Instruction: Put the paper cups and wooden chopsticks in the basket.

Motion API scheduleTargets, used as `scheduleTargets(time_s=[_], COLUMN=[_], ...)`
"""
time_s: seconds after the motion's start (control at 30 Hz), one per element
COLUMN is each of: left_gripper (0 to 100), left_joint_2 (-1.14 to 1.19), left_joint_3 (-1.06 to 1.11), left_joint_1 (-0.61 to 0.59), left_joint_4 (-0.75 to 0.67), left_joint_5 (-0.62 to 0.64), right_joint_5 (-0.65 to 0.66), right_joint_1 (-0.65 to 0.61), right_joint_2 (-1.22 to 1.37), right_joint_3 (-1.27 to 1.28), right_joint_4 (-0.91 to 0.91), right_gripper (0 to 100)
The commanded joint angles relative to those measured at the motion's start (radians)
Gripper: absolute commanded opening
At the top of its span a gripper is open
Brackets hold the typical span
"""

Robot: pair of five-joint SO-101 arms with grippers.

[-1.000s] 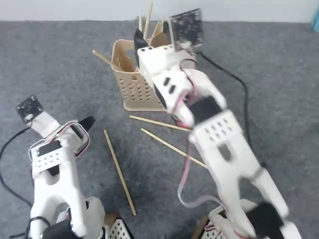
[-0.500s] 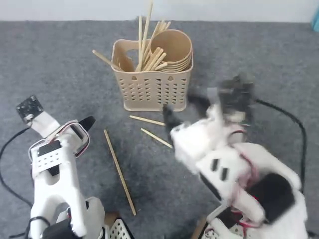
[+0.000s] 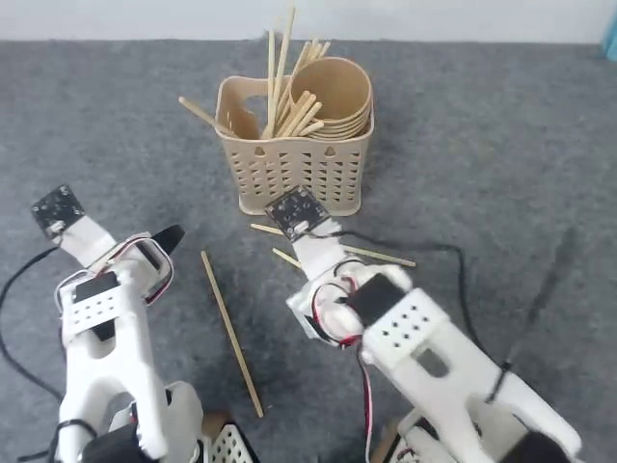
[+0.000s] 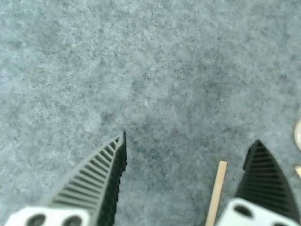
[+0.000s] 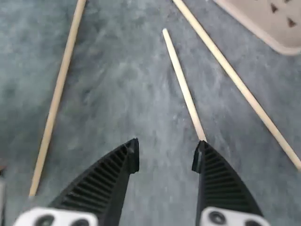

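Paper cups (image 3: 339,89) sit nested in the basket (image 3: 299,174), on its right-arm side. A bundle of chopsticks (image 3: 284,92) stands beside them in the same basket, tips well above the rim, and one leans out over the left side. Three more lie loose on the grey carpet (image 3: 501,145) in front of the basket: the left chopstick (image 3: 231,333), the middle chopstick (image 3: 285,257) and the near-basket chopstick (image 3: 386,256).

In the high view the right arm (image 3: 405,328) covers its own fingers and parts of the two nearer sticks. The right wrist view fills that in. The right gripper (image 5: 167,143) is low over the carpet, jaws spread with nothing between them. The middle chopstick (image 5: 181,80) runs up to one fingertip; contact cannot be told. The near-basket chopstick (image 5: 235,80) passes just apart from the basket's bottom corner (image 5: 268,21), and the left chopstick (image 5: 57,94) lies well off to the other side.

In the left wrist view the left gripper (image 4: 189,139) has its jaws spread wide and holds nothing, with the end of the left chopstick (image 4: 216,188) lying between the fingers, close to one. In the high view that gripper (image 3: 162,246) is just beside the stick's far end.

Bare carpet stretches on both sides of the basket.
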Motion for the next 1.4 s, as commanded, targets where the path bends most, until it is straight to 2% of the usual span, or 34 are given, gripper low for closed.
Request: scheduleTargets(time_s=[0.0,0.1,0.2,0.33,0.63,0.87,0.93,1.1,1.37], left_gripper=[38,38,38,38,38,38,38,38,38], left_joint_2=[-0.008,-0.008,-0.008,-0.008,-0.008,-0.008,-0.008,-0.008,-0.008], left_joint_3=[-0.019,-0.019,-0.019,-0.019,-0.021,-0.021,-0.021,-0.021,-0.019], left_joint_1=[-0.006,-0.003,-0.002,-0.002,0.0,0.0,0.0,0.0,-0.002], left_joint_4=[-0.026,-0.026,-0.028,-0.028,-0.028,-0.028,-0.028,-0.028,-0.028], left_joint_5=[0.006,0.006,0.006,0.006,0.006,0.006,0.006,0.006,0.006], right_joint_5=[0.006,0.015,0.092,0.094,0.1,0.1,0.1,0.101,0.1], right_joint_1=[-0.005,-0.005,-0.004,0.007,0.119,0.087,0.079,0.07,0.068], right_joint_2=[0.051,0.111,0.18,0.308,0.576,0.667,0.667,0.67,0.661], right_joint_3=[0.064,0.071,0.035,-0.043,-0.204,-0.241,-0.241,-0.242,-0.241], right_joint_4=[-0.311,-0.435,-0.487,-0.493,-0.495,-0.495,-0.495,-0.496,-0.426], right_gripper=[18.8,18.8,18.8,18.8,18.7,18.6,16.4,0.2,0.8])
